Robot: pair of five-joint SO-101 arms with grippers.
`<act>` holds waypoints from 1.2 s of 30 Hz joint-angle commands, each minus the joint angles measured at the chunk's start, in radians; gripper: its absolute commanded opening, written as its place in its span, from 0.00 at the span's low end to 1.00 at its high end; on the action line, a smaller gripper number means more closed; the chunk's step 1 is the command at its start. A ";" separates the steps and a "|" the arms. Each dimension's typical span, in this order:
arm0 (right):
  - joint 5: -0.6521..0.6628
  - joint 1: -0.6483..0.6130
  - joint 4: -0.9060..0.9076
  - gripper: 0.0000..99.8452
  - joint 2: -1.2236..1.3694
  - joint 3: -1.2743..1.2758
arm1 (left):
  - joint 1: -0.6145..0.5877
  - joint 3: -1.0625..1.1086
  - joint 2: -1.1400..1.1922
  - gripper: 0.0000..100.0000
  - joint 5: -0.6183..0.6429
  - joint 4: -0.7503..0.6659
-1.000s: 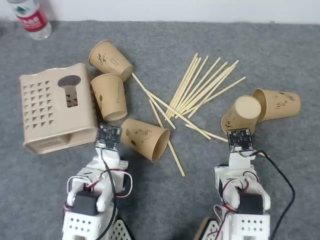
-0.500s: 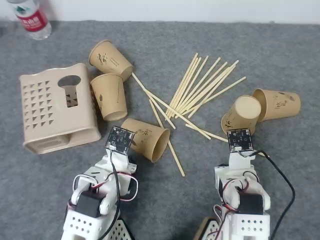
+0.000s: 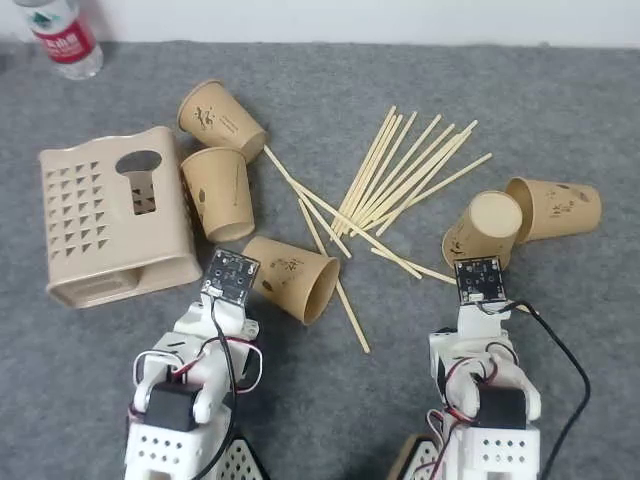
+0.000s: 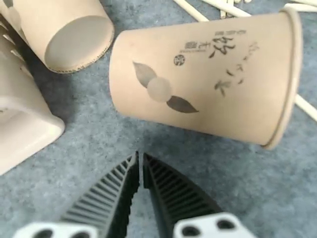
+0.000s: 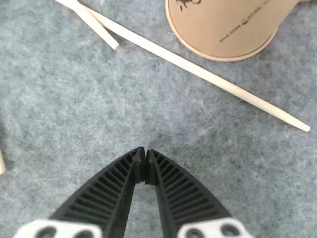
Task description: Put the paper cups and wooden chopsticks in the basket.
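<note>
A grey, felt-like carpet (image 3: 560, 110) covers the table. On its left side the basket (image 3: 100, 215) lies tipped over. It is a beige plastic box with rounded corners, rows of small triangular holes and a keyhole-shaped handle slot. The paper cups are tan, tapered shells of matte card with rolled rims and a dark leaf-and-script print. The upper cup (image 3: 222, 120) and the middle cup (image 3: 217, 192) lie on their sides just beside the basket. The near cup (image 3: 290, 277) also lies on its side, its mouth turned toward the chopsticks (image 3: 405, 175). These are pale, slender, straight wooden sticks fanned loosely over the middle of the table, several crossing one another. The left gripper (image 4: 140, 156) has black ribbed fingers pressed together with nothing between them. It sits over bare carpet close to the near cup's side wall, not touching it. To the right, the inverted cup (image 3: 483, 230) shows its pale round base upward and touches the far cup (image 3: 555, 208), which lies on its side. The right gripper (image 5: 145, 150) is likewise clenched and empty, near a single chopstick (image 5: 198, 69) that runs past the inverted cup's rim. A clear plastic bottle (image 3: 62, 35) with a red label stands at the far left corner.
</note>
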 commanded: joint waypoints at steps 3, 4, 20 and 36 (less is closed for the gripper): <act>0.002 0.004 0.012 0.01 -0.013 -0.207 | -0.008 -0.005 -0.012 0.01 -0.015 -0.025; 0.002 0.001 0.012 0.01 -0.013 -0.239 | -0.009 -0.005 -0.012 0.01 -0.015 -0.025; 0.008 0.005 -0.111 0.01 -0.013 -0.034 | -0.009 -0.005 -0.012 0.01 -0.015 -0.025; 0.000 -0.001 -0.084 0.01 -0.013 -0.413 | -0.009 -0.005 -0.012 0.01 -0.015 -0.025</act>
